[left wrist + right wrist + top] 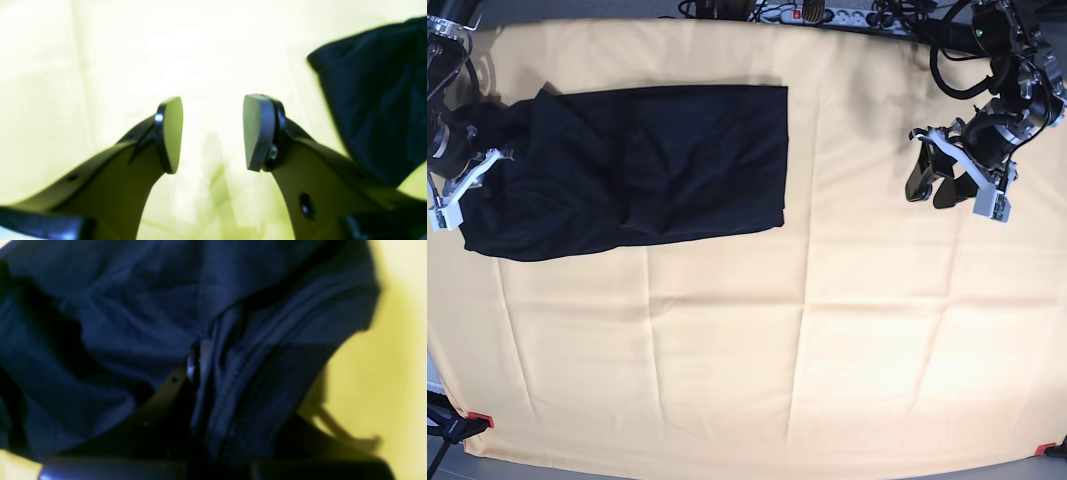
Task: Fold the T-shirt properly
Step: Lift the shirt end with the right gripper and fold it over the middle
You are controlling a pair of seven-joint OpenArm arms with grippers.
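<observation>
The black T-shirt (pixel 647 165) lies partly folded on the pale yellow cloth at the far left of the base view, with its left side bunched. My right gripper (pixel 475 140) is at that bunched left edge. In the right wrist view the gripper (pixel 200 363) is shut on a fold and seam of the T-shirt (pixel 133 316), and fabric hides most of the fingers. My left gripper (pixel 932 180) hovers over bare cloth at the far right, well away from the shirt. It is open and empty (pixel 213 133). Dark shirt fabric (pixel 373 100) shows at that view's right edge.
The pale yellow cloth (pixel 827 330) covers the whole table. Cables and a power strip (pixel 817 12) lie along the back edge. Red clamps (pixel 477 420) hold the cloth at the front corners.
</observation>
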